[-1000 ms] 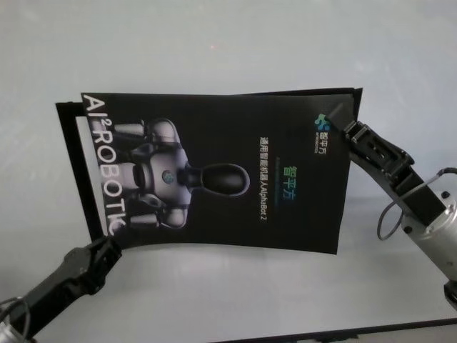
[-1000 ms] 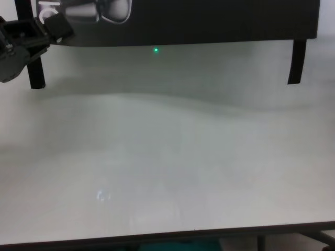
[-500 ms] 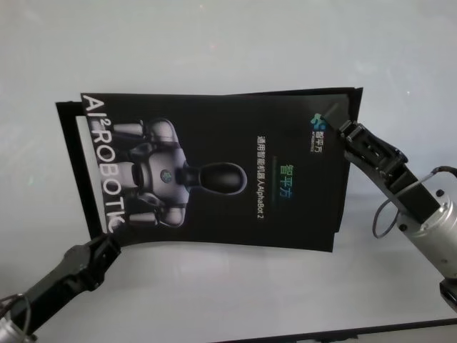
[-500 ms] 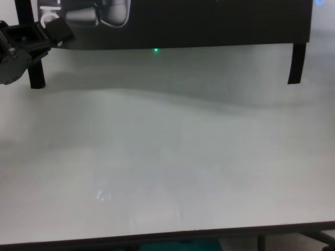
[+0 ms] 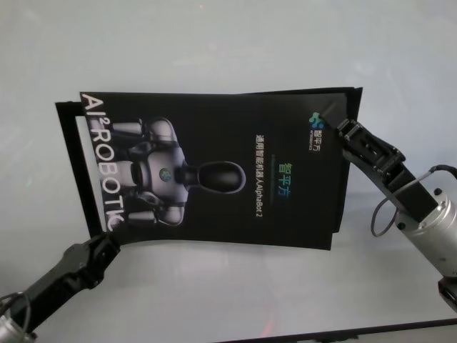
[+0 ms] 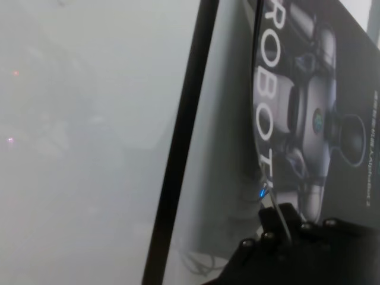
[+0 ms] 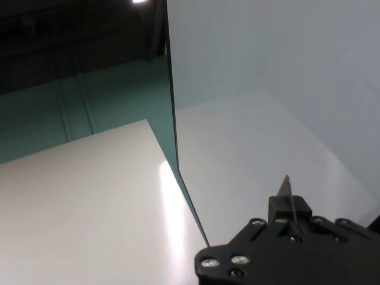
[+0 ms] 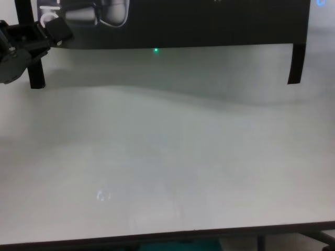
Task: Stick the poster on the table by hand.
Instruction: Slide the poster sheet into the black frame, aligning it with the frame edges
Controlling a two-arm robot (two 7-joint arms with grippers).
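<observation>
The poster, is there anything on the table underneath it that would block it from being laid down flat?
Nothing visible does. The poster hangs above the table, gripped by the left gripper at its near left corner and the right gripper at its right edge. The chest view shows only tabletop with flat tape strips below it.

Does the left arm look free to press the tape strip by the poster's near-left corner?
Probably not: the left pincer is pinching that corner of the poster, held above the table, while the tape strip lies flat on the table.
</observation>
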